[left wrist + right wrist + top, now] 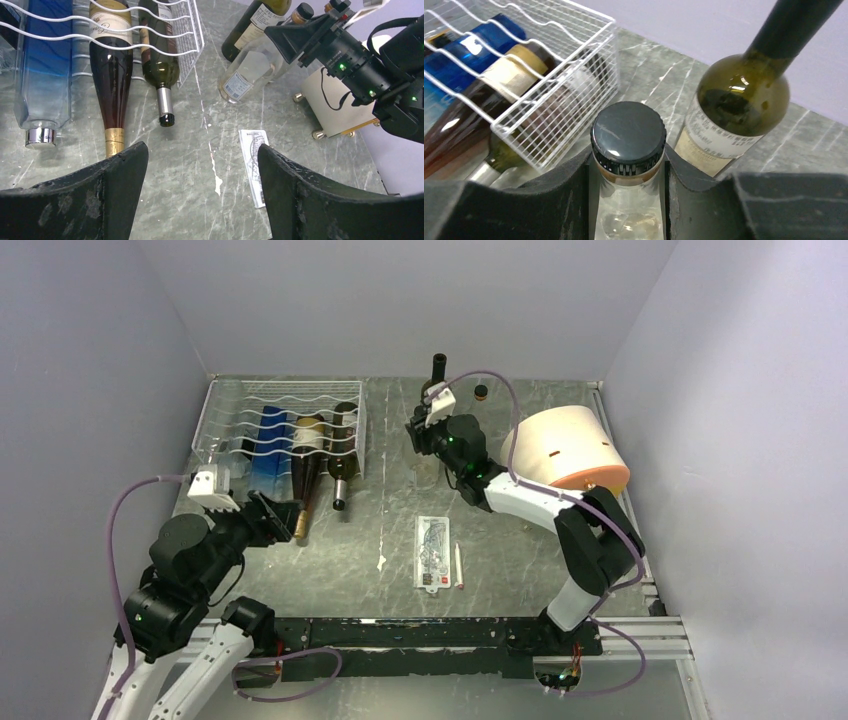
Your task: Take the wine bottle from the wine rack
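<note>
One wine rack [215,405] lies ahead of the left tool [202,170], and four bottles show in it: one clear bottle, one blue square bottle [42,65], one gold-foiled dark bottle [111,65] and one silver-foiled green bottle [159,65]. One clear bottle [628,135] sits within the right tool [626,167]. Beyond that tool stand one green wine bottle [736,105] and one clear bottle [481,392] with a dark cap. The surface also carries one printed packet [433,550], one white stick [459,565] and one cream drum [565,445].

The worktop [400,530] is a flat grey-green slab with pale marble-like veining, fine scratches and one white chipped mark [381,562] near its middle. Three plain matte walls of pale lavender-grey enclose it: the left wall [80,370], the back wall [400,300] and the right wall [740,390]. Lighting is even and diffuse, with a soft sheen on the slab.
</note>
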You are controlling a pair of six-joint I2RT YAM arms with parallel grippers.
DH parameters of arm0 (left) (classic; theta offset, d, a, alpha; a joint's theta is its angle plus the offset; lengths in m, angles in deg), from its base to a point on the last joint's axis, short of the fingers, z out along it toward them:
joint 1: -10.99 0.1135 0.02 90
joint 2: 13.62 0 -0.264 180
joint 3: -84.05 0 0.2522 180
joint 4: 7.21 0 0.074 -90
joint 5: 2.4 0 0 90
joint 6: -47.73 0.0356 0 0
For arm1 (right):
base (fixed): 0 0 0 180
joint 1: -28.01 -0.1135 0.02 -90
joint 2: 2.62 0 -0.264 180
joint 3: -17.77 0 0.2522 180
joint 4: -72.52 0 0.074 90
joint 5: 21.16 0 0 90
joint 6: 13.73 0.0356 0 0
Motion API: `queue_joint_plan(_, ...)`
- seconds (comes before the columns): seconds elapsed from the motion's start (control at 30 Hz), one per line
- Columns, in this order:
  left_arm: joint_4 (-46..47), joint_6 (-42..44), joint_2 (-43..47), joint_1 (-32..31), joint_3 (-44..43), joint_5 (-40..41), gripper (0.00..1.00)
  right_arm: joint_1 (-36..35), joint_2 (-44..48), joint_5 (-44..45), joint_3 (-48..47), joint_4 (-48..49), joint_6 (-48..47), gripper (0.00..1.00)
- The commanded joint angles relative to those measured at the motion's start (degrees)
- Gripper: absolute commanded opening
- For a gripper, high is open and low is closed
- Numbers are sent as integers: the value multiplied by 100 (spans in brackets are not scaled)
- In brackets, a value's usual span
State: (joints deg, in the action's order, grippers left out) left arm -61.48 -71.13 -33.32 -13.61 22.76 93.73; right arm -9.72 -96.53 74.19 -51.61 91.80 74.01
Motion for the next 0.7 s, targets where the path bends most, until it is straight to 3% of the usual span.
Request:
queue_joint_plan(0.0, 253, 39, 100, -12, 68, 144, 83, 187, 8, 213, -661, 990, -189, 0)
queue_joint_plan(0.37, 290, 41, 194, -19, 112, 142, 82, 460, -194, 397, -517, 1015, -221, 0)
queue_joint_plan(0.47, 303, 47, 148, -18, 115, 130, 81, 460, -138, 430, -487, 912, -171, 11)
queue_joint_plan(0.67, 303, 47, 91, -18, 119, 116, 81, 460, -29, 381, -615, 469, -177, 43)
